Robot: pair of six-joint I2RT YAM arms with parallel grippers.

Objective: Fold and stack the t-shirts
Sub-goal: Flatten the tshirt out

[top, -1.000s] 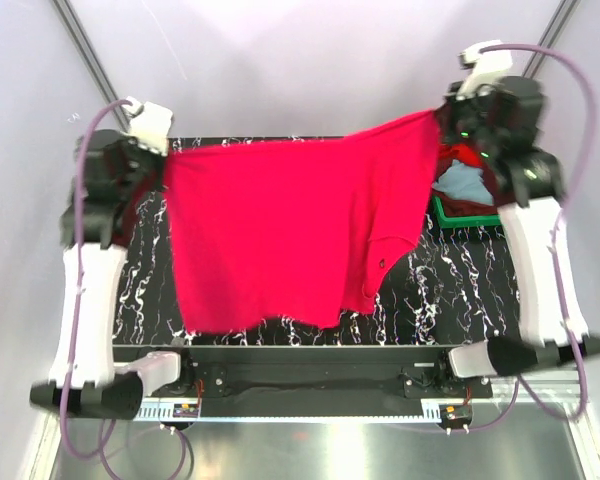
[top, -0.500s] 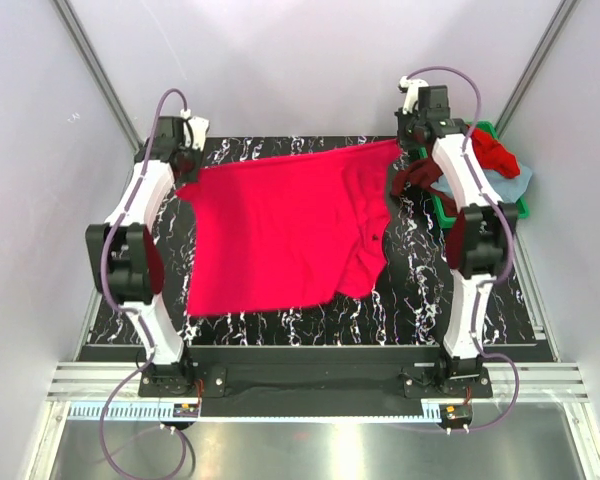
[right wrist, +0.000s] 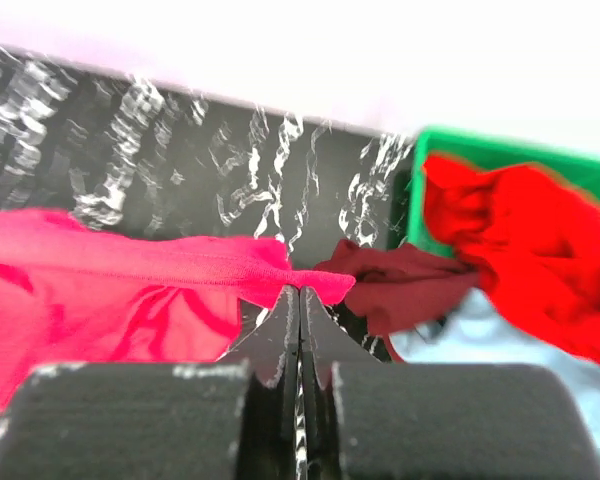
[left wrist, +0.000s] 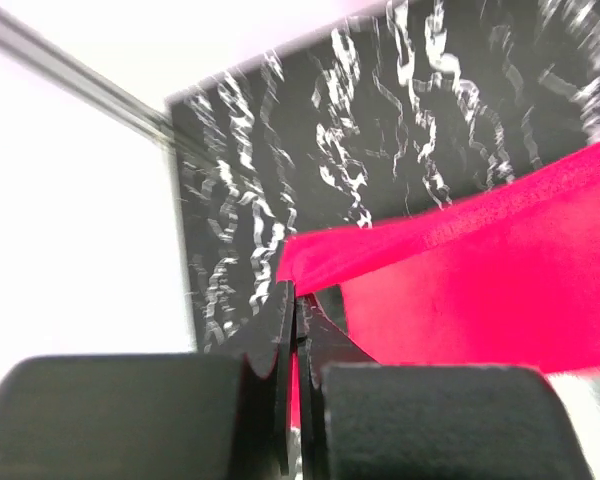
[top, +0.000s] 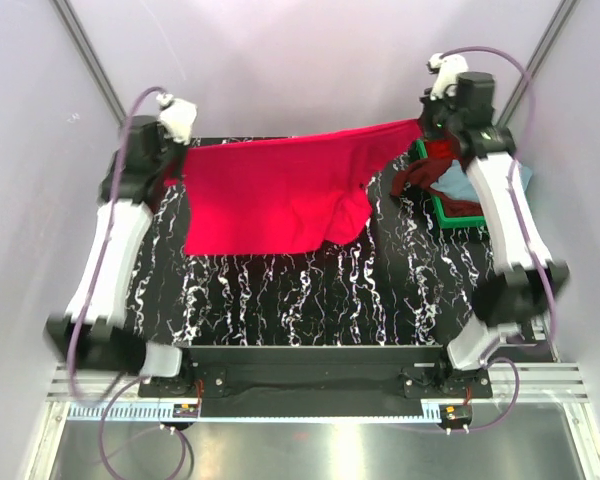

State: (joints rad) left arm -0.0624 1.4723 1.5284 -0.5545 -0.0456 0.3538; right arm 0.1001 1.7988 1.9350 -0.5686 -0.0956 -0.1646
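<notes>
Holding crimson-pink t-shirt [top: 270,195] stretched along far side of tabletop [top: 310,290], top edge taut between the two arms. Pinched at left end by left pincer [left wrist: 293,295], jaws pressed together on a corner of cloth. Pinched at right end by right pincer [right wrist: 300,295], likewise clamped flat on the edge. Hanging from that line toward near side, right portion bunched and doubled; cannot tell whether lower edge touches. Long axis left-to-right, parallel to far edge, one end at each pincer's tips, so equally near both arms. Just right of right pincer: green bin [top: 450,212] with brighter red t-shirt [right wrist: 510,230], dark maroon t-shirt [right wrist: 400,290] spilling over rim, light blue-grey t-shirt [top: 450,185] inside. Probably laying flat before first fold. Calls for lowering both ends together with tension kept; risk of creased right side.
</notes>
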